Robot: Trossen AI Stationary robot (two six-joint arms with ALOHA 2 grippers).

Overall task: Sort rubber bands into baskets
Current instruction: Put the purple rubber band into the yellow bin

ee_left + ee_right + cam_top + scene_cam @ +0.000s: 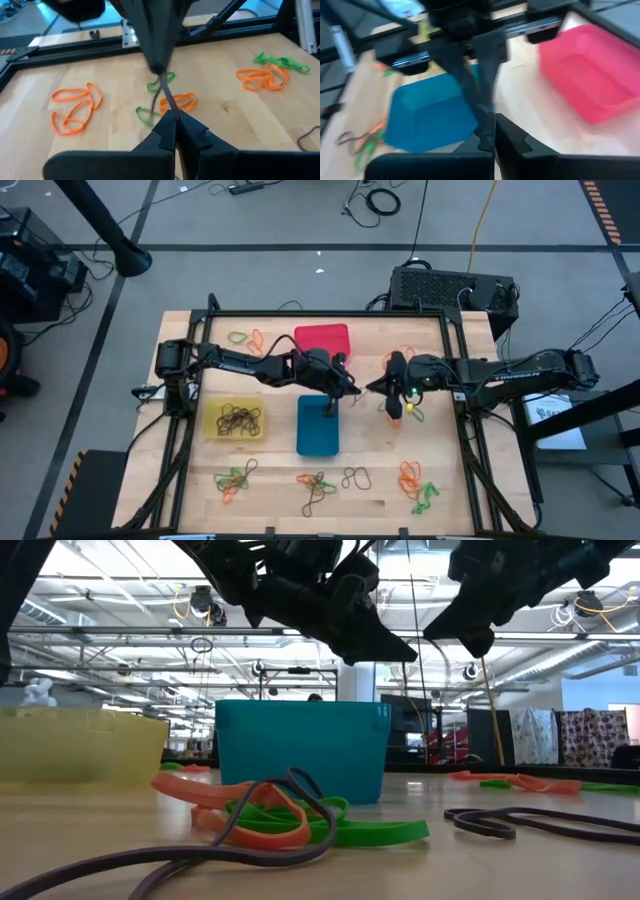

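Observation:
My left gripper (354, 388) and my right gripper (373, 387) meet tip to tip above the table between the red basket (322, 340) and the blue basket (318, 430). Both are shut on one thin dark rubber band (165, 95) that runs between them. The yellow basket (235, 420) at the left holds several dark bands. The blue basket is empty. Orange and green bands (408, 412) lie on the table under my right gripper. My left gripper pinches one end of the dark band (170, 111) between its two shut fingertips, clear of the table. The band runs slack from there to the other gripper. My right gripper pinches the band's other end (160, 79) at its shut fingertips (156, 60), coming from the table's right side. The band is lifted clear and hangs slack between the two grippers.
Loose piles of orange, green and dark bands lie along the near edge (235, 477), (315, 485), (355, 477), (418, 485) and at the far left (245, 338). A black frame (455, 370) borders the wooden table. A black box (450, 288) stands behind it.

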